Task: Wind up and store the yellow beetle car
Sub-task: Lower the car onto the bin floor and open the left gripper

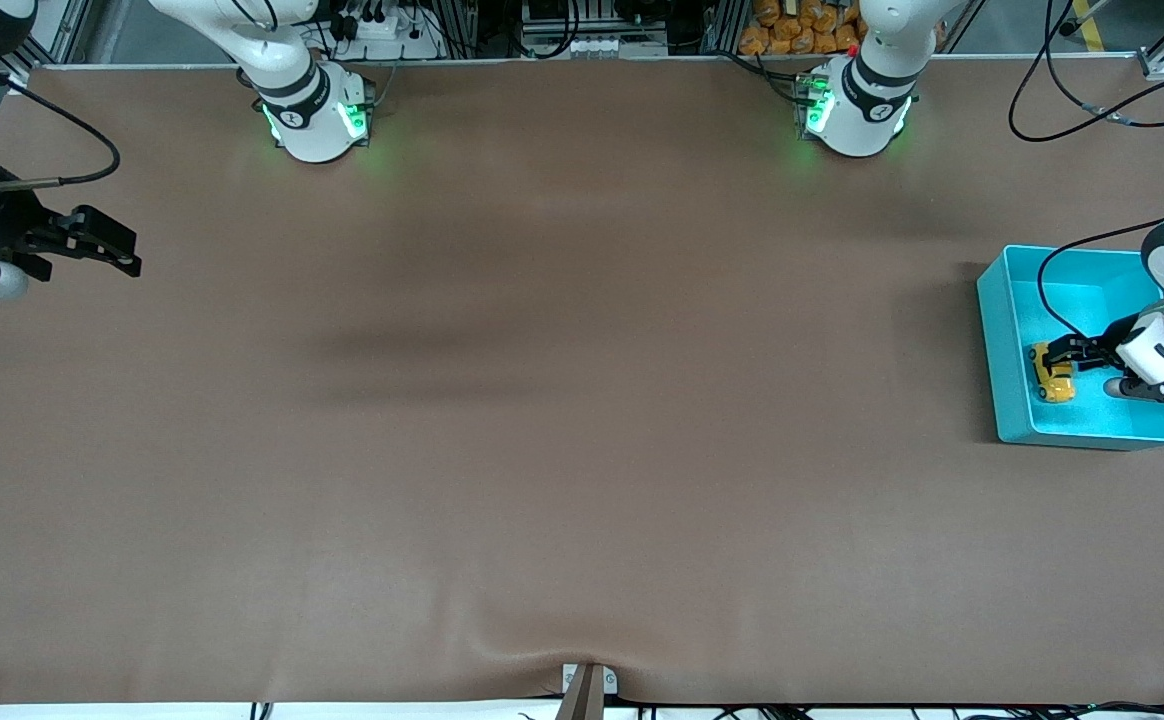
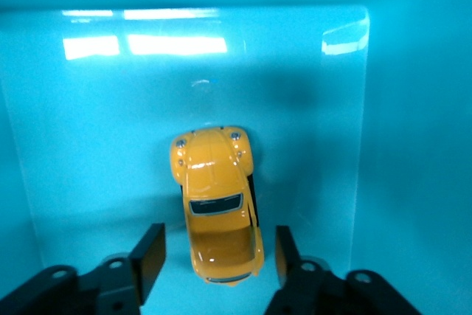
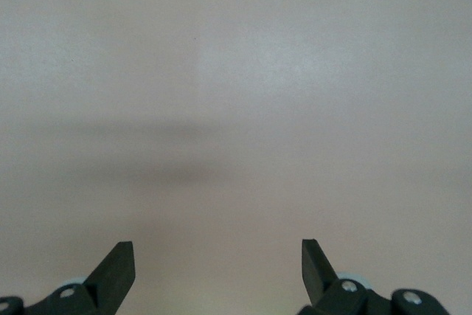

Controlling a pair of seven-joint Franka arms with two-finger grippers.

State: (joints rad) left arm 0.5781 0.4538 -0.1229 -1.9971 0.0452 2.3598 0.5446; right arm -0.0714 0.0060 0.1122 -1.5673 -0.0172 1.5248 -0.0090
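The yellow beetle car [image 1: 1052, 372] lies on the floor of the teal bin [image 1: 1002, 380] at the left arm's end of the table. In the left wrist view the car [image 2: 217, 201] rests on the bin floor with its rear end between my two fingers, a gap showing on each side. My left gripper [image 1: 1054, 351] is open inside the bin, straddling the car [image 2: 219, 252]. My right gripper [image 1: 112, 245] is open and empty above the bare table at the right arm's end; its wrist view shows only tabletop between its fingers [image 3: 217, 252].
The bin's walls [image 2: 413, 145] stand close around the left gripper. A black cable [image 1: 1062, 260] from the left arm hangs over the bin. The brown table cover [image 1: 542, 400] is bare elsewhere.
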